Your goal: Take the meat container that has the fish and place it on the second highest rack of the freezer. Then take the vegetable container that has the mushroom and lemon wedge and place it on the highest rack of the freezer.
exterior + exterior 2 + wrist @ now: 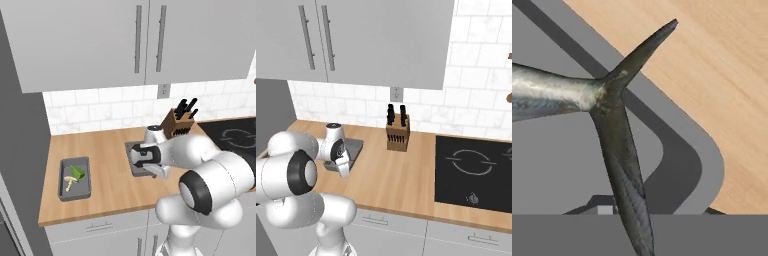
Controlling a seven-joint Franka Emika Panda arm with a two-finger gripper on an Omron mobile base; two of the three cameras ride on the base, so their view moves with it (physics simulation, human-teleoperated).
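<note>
The meat container (129, 150) is a grey tray in the middle of the wooden counter, also seen at the arm's side (354, 147). My gripper (144, 169) points down into it (339, 164). In the hand view the fish (572, 95) lies in the tray (707, 165), its dark forked tail over the rounded corner. Only slivers of the fingertips (598, 202) show, so their state is unclear. The vegetable container (62, 192) sits further left with the mushroom (68, 181) and green lemon wedge (76, 171). The freezer's grey side (20, 165) stands at the left; its racks are out of view.
A knife block (397, 131) stands near the back wall, right of the meat container. A black cooktop (476, 172) is set into the counter further right. Upper cabinets (135, 40) hang overhead. The counter's front edge (100, 215) runs below the trays.
</note>
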